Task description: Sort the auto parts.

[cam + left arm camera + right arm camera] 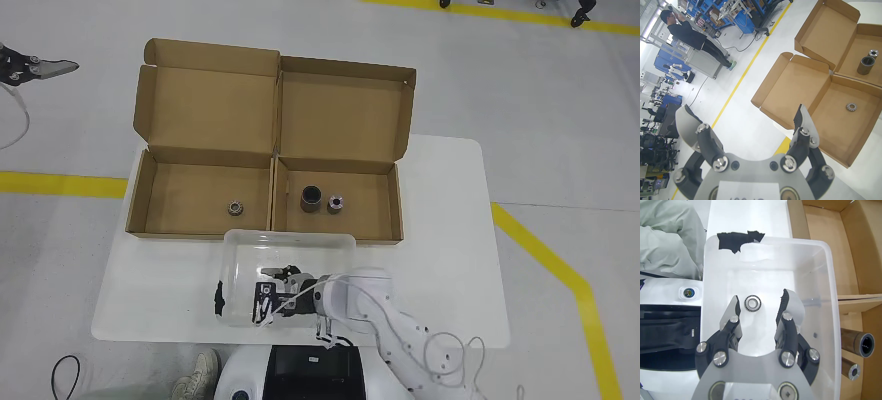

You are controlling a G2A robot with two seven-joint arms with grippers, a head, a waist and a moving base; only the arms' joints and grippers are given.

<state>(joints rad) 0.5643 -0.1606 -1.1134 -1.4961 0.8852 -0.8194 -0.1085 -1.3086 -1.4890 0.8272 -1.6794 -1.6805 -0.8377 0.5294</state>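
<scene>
Status of the sort: three parts are boxed and one is left to move, as far as you can see. Two open cardboard boxes stand side by side along the far edge of the counter [450,250]. The left box [160,200] holds one roller bearing [234,208]. The right box [375,205] holds a dark cylindrical sleeve [312,198] and, just beside it, a small silver bushing [335,204]. A clear plastic bin [290,236] sits at the near edge of the counter, directly in front of the boxes, with a patch of black tape [738,240] on one wall. One loose bearing [752,303] lies flat on the bin floor. Note that it looks like the same type as the bearing in the left box, so that box is its likely destination. The right claw [761,299] is down inside the bin, released and grasping nothing, with the loose bearing still below and beyond its fingertips, closer to one of them. Neither finger touches the part yet. The left claw [743,109] is also released and empty, held off the counter beyond its far left corner, above the floor. Expect the next step to be reaching down to and closing on the loose bearing. Check centring first, since a ring gripped off centre may slip or tip.
</scene>
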